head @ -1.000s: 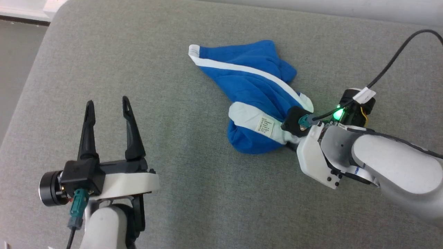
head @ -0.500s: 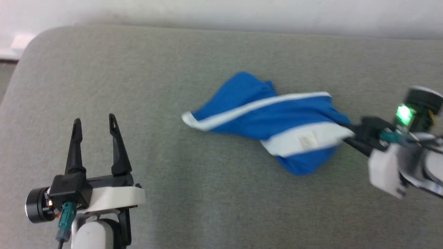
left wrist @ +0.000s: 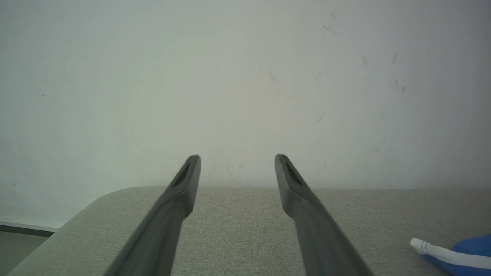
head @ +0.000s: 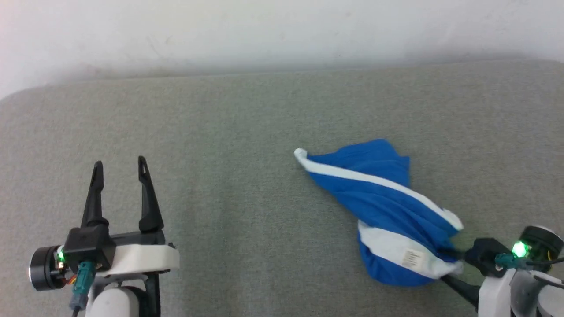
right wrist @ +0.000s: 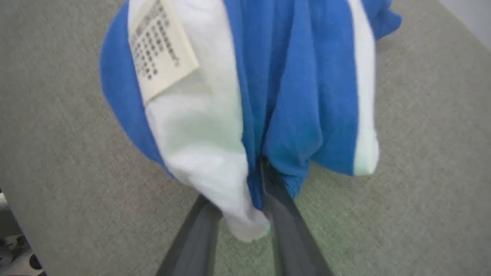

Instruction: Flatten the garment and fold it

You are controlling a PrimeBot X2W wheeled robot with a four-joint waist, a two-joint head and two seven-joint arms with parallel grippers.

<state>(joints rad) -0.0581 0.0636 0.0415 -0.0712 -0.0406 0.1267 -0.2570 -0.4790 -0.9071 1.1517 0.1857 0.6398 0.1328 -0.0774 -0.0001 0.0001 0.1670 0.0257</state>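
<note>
Blue garment (head: 387,207) — grey cushion (head: 198,145), white wall (head: 264,31)

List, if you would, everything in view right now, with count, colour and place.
garment: one, bright blue with white stripes, bunched on the padded surface toward the robot's right.
care label: one, white with small print, on the garment's white band near the gripped end.
padded surface: one, grey-green, under everything.
wall: one, white, behind the surface.
dark strip: one, at the wall's foot, lower left of the left wrist view.
left end effector: one, dark fingers, open, well apart from the garment.
right end effector: one, dark fingers, shut on the garment's near end.
</note>
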